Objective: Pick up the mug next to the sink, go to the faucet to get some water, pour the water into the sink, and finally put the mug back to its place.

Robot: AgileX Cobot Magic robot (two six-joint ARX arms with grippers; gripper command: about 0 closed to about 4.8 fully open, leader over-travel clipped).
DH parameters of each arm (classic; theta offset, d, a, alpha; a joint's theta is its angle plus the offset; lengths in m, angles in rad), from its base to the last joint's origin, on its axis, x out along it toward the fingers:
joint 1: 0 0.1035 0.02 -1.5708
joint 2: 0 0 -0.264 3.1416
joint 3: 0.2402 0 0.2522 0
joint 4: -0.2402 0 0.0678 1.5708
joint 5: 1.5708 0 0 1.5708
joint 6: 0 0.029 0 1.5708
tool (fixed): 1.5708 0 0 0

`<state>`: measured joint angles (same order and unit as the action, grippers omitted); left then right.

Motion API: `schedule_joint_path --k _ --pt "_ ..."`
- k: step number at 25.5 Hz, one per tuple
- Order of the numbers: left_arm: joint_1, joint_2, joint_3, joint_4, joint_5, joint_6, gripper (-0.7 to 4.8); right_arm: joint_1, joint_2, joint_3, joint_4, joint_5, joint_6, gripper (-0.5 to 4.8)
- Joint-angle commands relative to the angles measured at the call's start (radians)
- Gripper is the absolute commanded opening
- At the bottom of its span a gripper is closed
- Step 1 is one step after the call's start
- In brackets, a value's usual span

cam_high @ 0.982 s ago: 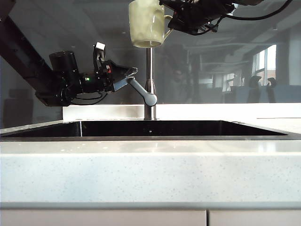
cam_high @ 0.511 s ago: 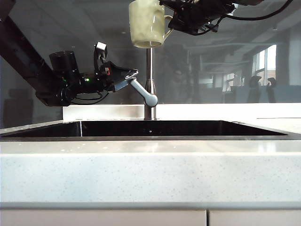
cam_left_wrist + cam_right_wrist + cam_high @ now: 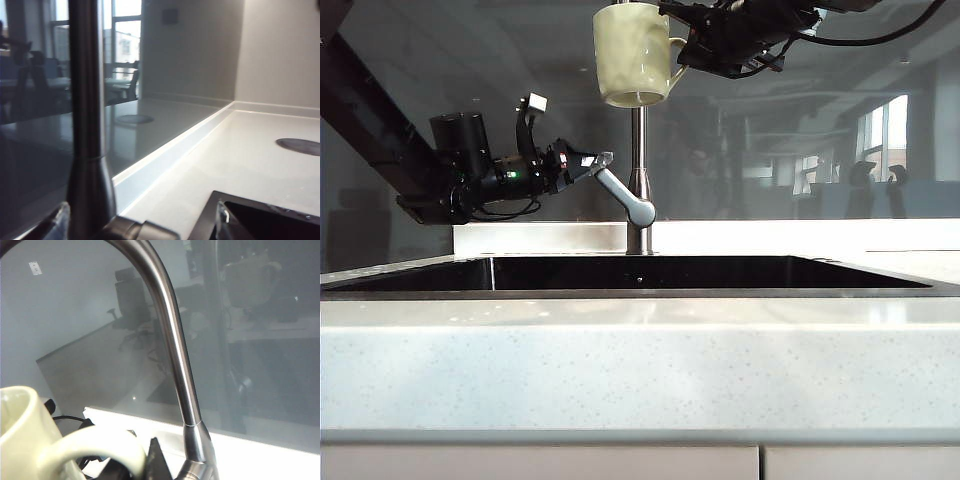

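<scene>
High above the sink [image 3: 640, 272] our right gripper [image 3: 692, 45] pinches the mug [image 3: 632, 55] by its handle at the faucet [image 3: 638, 180]; our left gripper [image 3: 592, 163], jaws spread, meets the lever. We judge filling underway; next, work the lever

mug [image 3: 632, 55]: high above sink [image 3: 640, 273], before faucet [image 3: 638, 180] top, held by right gripper [image 3: 682, 58]
left gripper [image 3: 592, 163]: left of faucet, at its lever [image 3: 623, 195]
faucet: behind sink, centre
</scene>
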<state>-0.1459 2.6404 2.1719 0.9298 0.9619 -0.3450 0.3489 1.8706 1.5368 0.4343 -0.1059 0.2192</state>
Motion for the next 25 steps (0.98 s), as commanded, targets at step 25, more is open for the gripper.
schedule_joint_path --k 25 --pt "-0.002 -0.008 0.004 -0.084 -0.066 0.087 3.71 0.002 -0.017 0.013 0.071 -0.001 0.016 -0.02"
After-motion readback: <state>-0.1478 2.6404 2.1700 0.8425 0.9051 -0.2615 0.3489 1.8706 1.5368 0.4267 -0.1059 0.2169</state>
